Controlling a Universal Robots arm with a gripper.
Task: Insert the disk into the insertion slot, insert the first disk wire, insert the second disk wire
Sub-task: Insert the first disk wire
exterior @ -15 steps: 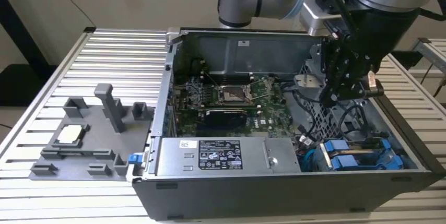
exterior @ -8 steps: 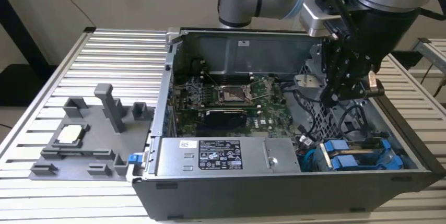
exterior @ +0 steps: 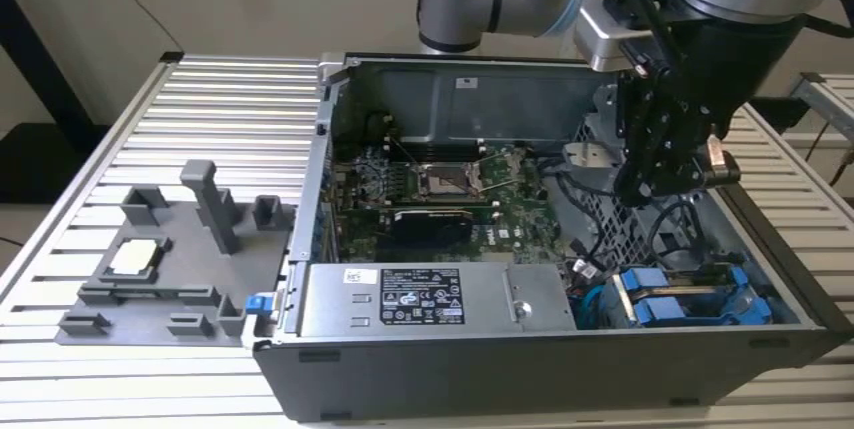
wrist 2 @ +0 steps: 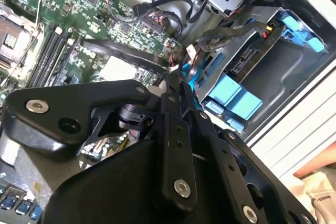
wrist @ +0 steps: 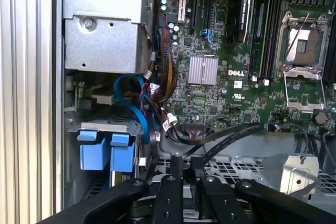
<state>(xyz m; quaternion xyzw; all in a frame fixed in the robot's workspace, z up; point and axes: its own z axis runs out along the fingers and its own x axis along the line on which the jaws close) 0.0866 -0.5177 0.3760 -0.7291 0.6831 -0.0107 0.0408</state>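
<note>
In the first wrist view the gripper (wrist: 186,160) has its jaws narrow and empty, above a black wire (wrist: 231,135). The wire runs straight over a perforated wall (wrist: 231,169) toward the board (wrist: 220,93). Just beyond, 2 blue carriers (wrist: 94,156) sit side by side in the slot (wrist: 105,127). Which 1 is the disk I cannot tell. A blue cable (wrist: 134,103) loops beside them, near the grey power supply (wrist: 102,40). In the exterior view the gripper hangs inside the open case (exterior: 534,369), near the carriers' corner. A grey fixture (exterior: 160,269) lies on the table (exterior: 134,379) at the exterior view's left.
</note>
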